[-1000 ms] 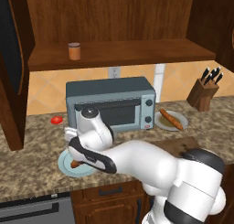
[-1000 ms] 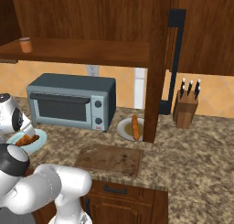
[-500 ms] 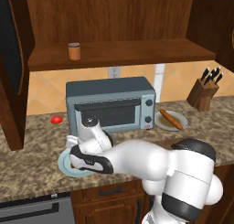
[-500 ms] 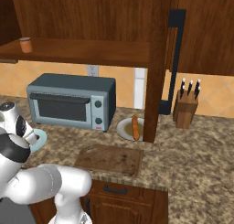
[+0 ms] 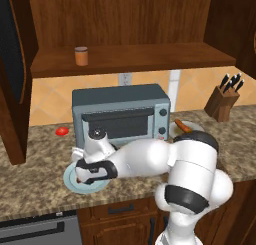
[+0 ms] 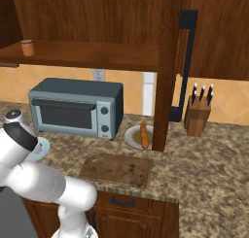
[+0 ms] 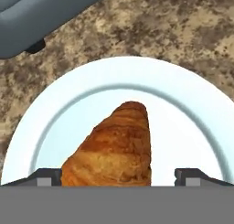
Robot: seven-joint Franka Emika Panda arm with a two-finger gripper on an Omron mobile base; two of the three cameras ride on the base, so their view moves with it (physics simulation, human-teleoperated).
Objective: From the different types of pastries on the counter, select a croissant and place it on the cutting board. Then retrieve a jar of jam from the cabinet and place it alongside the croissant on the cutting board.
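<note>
Two steps of the task lay ahead of us and neither was finished: the croissant (image 7: pixel 114 147) sat on the round light blue plate (image 7: pixel 192 109) at the lower centre of the hand view, and the cutting board (image 6: pixel 115 168) at the lower middle of the right base view was bare. We had the gripper (image 7: pixel 118 176) low over the plate, its two finger tips standing wide apart at the bottom edge of the hand view, one on each side of the pastry and gripping nothing, so we judged the grasp about to be made but not yet made. After that, as we reckoned it, came the carry to the board, and then the jar of jam (image 5: pixel 81 55), which stood on the cabinet (image 5: pixel 135 56) shelf at the upper left of the left base view. Part of the croissant's near end was cut off at the bottom of the hand view, so we could not tell whether the finger tips touched it. From the left base view the arm covered most of the plate on the desk (image 5: pixel 35 189), and the longer stick pastry (image 6: pixel 143 135) was half hidden behind the arm there.
</note>
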